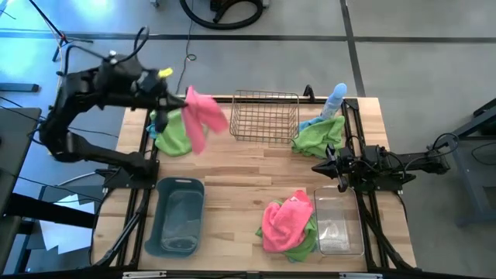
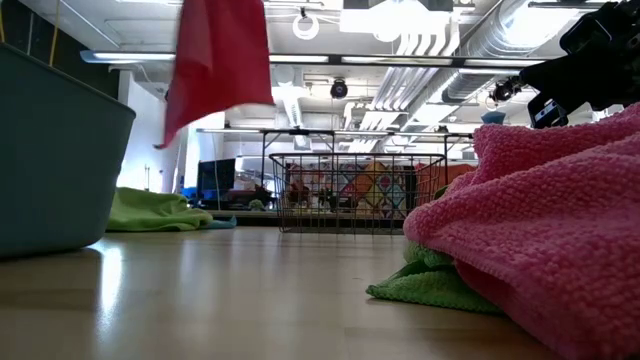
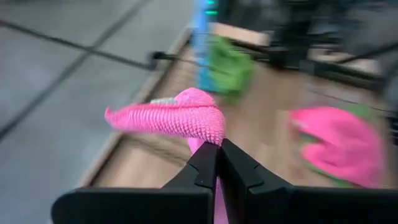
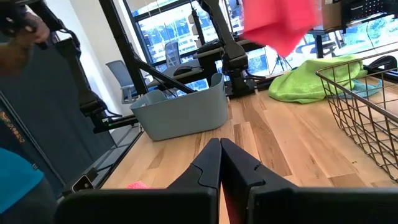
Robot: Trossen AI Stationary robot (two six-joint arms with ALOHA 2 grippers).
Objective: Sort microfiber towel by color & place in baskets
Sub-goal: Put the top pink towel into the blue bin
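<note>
A: Lifting this fluffy pink microfiber towel (image 1: 203, 118) clear of the surface (image 1: 232, 167), my left pincer (image 3: 219, 149) clamps it.

B: Why high?

A: To clear the grey-blue tub's rim. Right pincer (image 4: 220, 149) waits, closed, empty.

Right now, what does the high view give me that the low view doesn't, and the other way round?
Only the high view shows the left gripper shut on the lifted pink towel, the clear tub, and the spray bottle. Only the low view shows the hanging towel clear of the tabletop. Both show the wire basket, the grey-blue tub, and the pink-and-green pile.
</note>
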